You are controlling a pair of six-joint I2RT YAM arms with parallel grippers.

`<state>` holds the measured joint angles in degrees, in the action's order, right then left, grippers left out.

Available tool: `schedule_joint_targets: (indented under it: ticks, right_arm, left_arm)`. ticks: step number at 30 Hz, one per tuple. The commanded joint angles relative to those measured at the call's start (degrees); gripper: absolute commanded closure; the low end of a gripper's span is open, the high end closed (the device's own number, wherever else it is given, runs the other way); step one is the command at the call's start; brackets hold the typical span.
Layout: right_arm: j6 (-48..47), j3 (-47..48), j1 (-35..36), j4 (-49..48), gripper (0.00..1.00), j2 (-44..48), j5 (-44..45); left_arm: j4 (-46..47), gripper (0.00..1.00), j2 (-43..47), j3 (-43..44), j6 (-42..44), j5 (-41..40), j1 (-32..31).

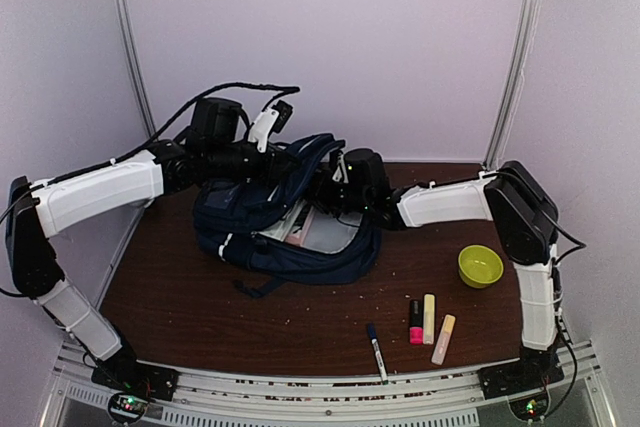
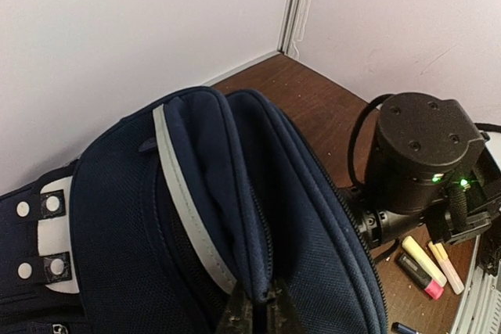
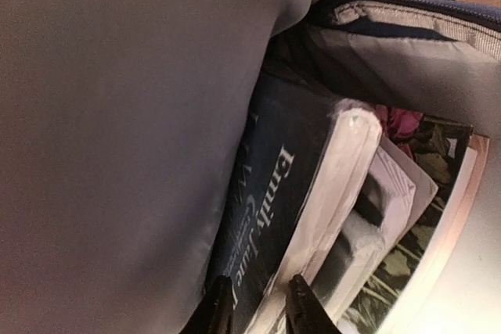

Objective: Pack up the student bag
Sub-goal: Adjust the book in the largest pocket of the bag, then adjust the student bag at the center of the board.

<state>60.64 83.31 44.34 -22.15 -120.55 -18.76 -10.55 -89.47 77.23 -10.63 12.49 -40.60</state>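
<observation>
While the left tool (image 2: pixel 257 314) is pinched tight on the zip edge of the student bag (image 1: pixel 250 212), lifting its upper flap, the bag itself lies open-mouthed toward the back middle of the tabletop (image 1: pixel 200 317), its grey lining showing. The right arm reaches in from the right, and its tool (image 3: pixel 258 310) is inside the opening. There its fingers (image 3: pixel 301 310) stand narrow, and they are opening by the edge of a dark-covered book (image 3: pixel 266 193) with white lettering, though the close, dim view leaves the contact a little unsure. More books or papers are stacked just beside that book.

Near the front right of the tabletop, well apart from the bag, a lime-green bowl (image 1: pixel 480 266) sits beside the right arm. A dark marker (image 1: pixel 376 350), a pink highlighter (image 1: pixel 415 321), a yellow highlighter (image 1: pixel 429 318) and a peach highlighter (image 1: pixel 443 339) lie close together.
</observation>
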Motion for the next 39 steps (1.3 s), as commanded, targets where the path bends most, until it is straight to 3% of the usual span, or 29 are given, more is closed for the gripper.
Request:
schedule_joint_targets:
  ticks: [1, 5, 6, 9, 12, 13, 18, 26, 30, 34, 39]
  right_arm:
    - [-7.4, -6.3, -0.9, 3.0, 0.72, 9.2, -0.6]
    - [-17.5, -11.1, -2.8, 16.5, 0.64, 17.4, 2.6]
    - [-19.4, -12.6, -3.2, 18.8, 0.62, 19.0, 3.5]
    - [-21.7, -18.3, -5.0, 22.0, 0.57, 24.3, 6.7]
    - [-23.4, -21.9, -6.1, 25.9, 0.54, 27.0, 12.1]
    - [-24.2, -22.2, -6.1, 28.0, 0.51, 27.4, 14.0]
    - [-26.5, -21.3, -6.0, 34.1, 0.45, 25.2, 17.2]
    - [-27.0, -19.5, -5.0, 33.7, 0.40, 19.5, 15.2]
    - [-27.3, -16.7, -5.0, 34.8, 0.38, 15.6, 13.0]
    - [-25.4, -16.2, -5.6, 31.8, 0.38, 13.5, 10.2]
    - [-23.5, -13.9, -7.8, 29.7, 0.45, 11.4, 7.3]
  left_arm:
    - [13.6, 1.00, 1.5, 2.7, 0.0, 4.1, 1.1]
    - [12.5, 1.00, 0.3, 3.1, -1.2, 3.9, 2.9]
    - [11.8, 0.96, 0.0, 3.4, -1.4, 3.9, 3.4]
    - [9.2, 0.37, -0.8, 4.4, -1.0, 4.9, 4.7]
    - [5.6, 0.07, -0.4, 5.1, 0.2, 4.2, 5.8]
    - [4.3, 0.03, 0.0, 5.1, 0.0, 3.9, 6.7]
    - [-1.0, 0.02, 0.5, 3.4, -8.0, 5.7, 18.4]
    - [-1.6, 0.02, 2.3, -8.5, -14.4, -3.0, 31.1]
    - [1.9, 0.02, 1.6, -14.7, -15.4, -2.5, 33.2]
    - [7.1, 0.02, -2.5, -17.4, -18.0, 3.8, 33.1]
    - [14.5, 0.03, -3.9, -23.2, -22.6, 8.0, 33.1]
